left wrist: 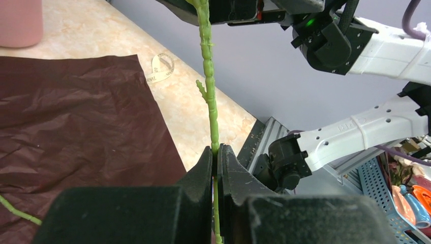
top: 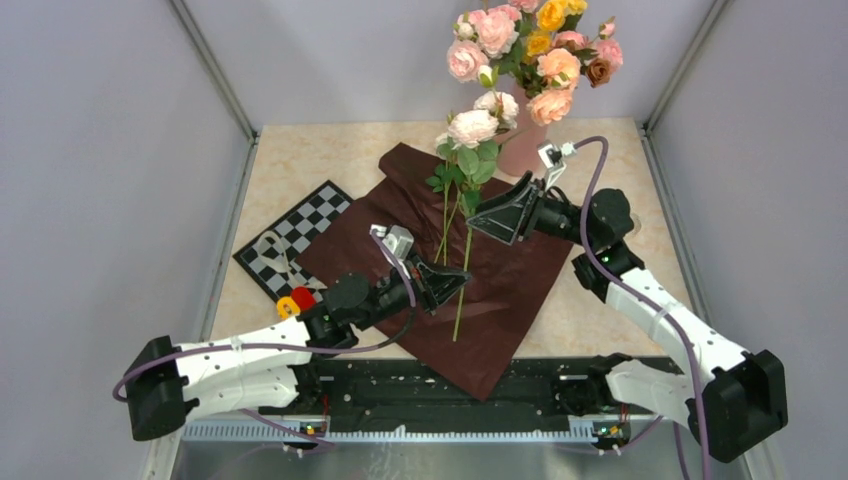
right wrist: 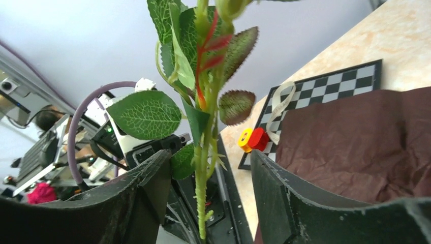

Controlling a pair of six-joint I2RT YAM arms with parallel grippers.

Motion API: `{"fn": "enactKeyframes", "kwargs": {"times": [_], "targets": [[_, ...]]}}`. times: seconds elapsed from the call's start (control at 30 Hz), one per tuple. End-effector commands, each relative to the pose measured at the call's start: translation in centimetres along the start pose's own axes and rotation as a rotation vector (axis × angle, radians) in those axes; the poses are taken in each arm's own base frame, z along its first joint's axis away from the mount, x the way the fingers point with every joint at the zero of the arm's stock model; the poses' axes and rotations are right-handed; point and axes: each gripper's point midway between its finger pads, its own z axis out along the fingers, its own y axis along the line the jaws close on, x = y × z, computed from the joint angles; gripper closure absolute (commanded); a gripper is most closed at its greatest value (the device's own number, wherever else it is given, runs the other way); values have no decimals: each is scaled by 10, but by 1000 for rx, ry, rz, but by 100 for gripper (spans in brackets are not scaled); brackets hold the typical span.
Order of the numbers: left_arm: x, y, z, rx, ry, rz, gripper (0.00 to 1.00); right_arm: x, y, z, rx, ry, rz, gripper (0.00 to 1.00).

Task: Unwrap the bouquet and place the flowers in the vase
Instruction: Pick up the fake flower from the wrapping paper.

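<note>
Left gripper (left wrist: 217,152) is clamped shut on the lower part of one stem (left wrist: 208,86), which stands up off the paper (top: 520,270). Right gripper (right wrist: 208,157) is open, jaws either side of that stem higher up among the leaves (right wrist: 145,114), not touching it. The flowers (top: 473,128) sit over the back half of the spread paper, blooms just in front of the vase (top: 522,152) at the back right; a loose stem (left wrist: 18,214) lies flat on the paper. Reads as a handover: the right takes the stem, then carries it to the vase. To do it well, close the right on bare stem, not a leaf (a pinched leaf would probably slip or tear). Centre the stem between the pads first; in the right wrist view it sits nearer the left-hand finger. Left lets go only once the right's grip is firm, then backs straight off so it doesn't drag the paper. Keep the stem upright on the way over. The vase mouth is already crowded with big roses (top: 530,45), so bring the stem end in from the front side and lower it slowly. Risk: the grip is near the blooms, so the tail may swing wide of the neck.
</note>
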Motion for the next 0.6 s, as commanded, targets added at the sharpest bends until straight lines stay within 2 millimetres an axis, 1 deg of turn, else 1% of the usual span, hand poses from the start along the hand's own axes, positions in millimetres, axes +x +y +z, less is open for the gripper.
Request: {"fn": "enactKeyframes", "kwargs": {"times": [0.0, 0.07, 0.13, 0.2, 0.27, 0.33, 0.4, 0.47, 0.5, 0.53, 0.57], "targets": [[-11, -5, -2, 9, -35, 36, 100, -16, 34, 10, -124, -11, -67, 42], [-12, -5, -3, 5, -37, 39, 100, -17, 39, 12, -146, -13, -69, 46], [-12, -4, -3, 0, -35, 44, 100, -18, 42, 13, -152, -15, -76, 54], [-10, -3, -3, -1, -29, 46, 100, -20, 41, 13, -147, -20, -79, 64], [-9, -3, -2, -4, -22, 46, 100, -21, 40, 13, -139, -24, -80, 77], [-6, 2, 0, -32, -4, 49, 100, -20, 38, 13, -128, -26, -85, 90], [-5, 8, 2, -67, 15, 63, 100, -21, 37, 13, -112, -30, -96, 100], [-6, 14, 2, -105, 20, 82, 99, -24, 38, 11, -95, -38, -117, 100], [-9, 17, 3, -123, 13, 89, 92, -26, 39, 10, -82, -41, -130, 100], [-11, 19, 3, -137, 8, 93, 82, -27, 40, 9, -68, -42, -154, 100], [-13, 22, 3, -159, 6, 95, 67, -29, 41, 8, -49, -40, -177, 100]]}}
